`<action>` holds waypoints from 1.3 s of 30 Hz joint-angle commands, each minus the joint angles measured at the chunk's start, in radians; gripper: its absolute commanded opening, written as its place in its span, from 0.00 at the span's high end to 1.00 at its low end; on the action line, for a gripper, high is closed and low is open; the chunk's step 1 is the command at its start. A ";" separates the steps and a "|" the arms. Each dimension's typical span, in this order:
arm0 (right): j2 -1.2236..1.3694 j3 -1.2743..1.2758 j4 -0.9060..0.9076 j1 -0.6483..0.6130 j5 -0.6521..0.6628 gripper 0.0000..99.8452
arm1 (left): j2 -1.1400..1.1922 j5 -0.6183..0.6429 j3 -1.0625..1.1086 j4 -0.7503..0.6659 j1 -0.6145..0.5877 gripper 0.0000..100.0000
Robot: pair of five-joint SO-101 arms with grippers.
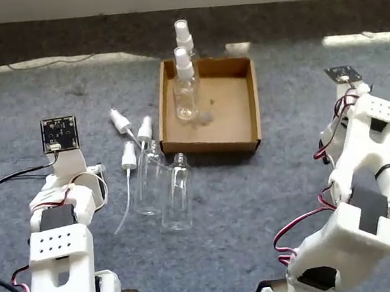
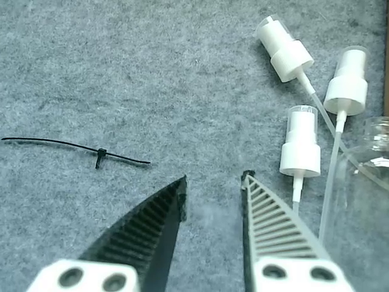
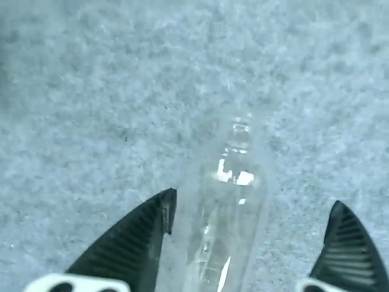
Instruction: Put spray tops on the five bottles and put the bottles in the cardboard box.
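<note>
A capped bottle (image 1: 185, 85) stands upright in the cardboard box (image 1: 248, 105), and a second capped bottle (image 1: 183, 37) stands in the back of the box. Two open clear bottles (image 1: 147, 181) (image 1: 176, 190) lie on the carpet in front of the box. Three loose white spray tops (image 2: 284, 50) (image 2: 347, 80) (image 2: 300, 146) lie beside them, just ahead of my open left gripper (image 2: 214, 181), which holds nothing. My right gripper (image 3: 252, 207) is open, its fingers either side of another uncapped clear bottle (image 3: 234, 182) lying on the carpet.
A black zip tie (image 2: 79, 146) lies on the carpet beside the left gripper. The left arm (image 1: 58, 232) sits at the near left, the right arm (image 1: 365, 183) at the near right. Grey carpet covers the surface.
</note>
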 commanded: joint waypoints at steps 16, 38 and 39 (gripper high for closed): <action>0.205 -0.159 -0.004 -0.016 -0.103 0.67 | -0.018 0.003 -0.005 -0.017 0.021 0.85; 0.232 -0.194 -0.050 -0.007 -0.163 0.83 | -0.016 0.003 -0.005 -0.017 0.021 0.85; 0.232 -0.194 -0.050 -0.007 -0.163 0.84 | -0.016 0.003 -0.005 -0.017 0.021 0.85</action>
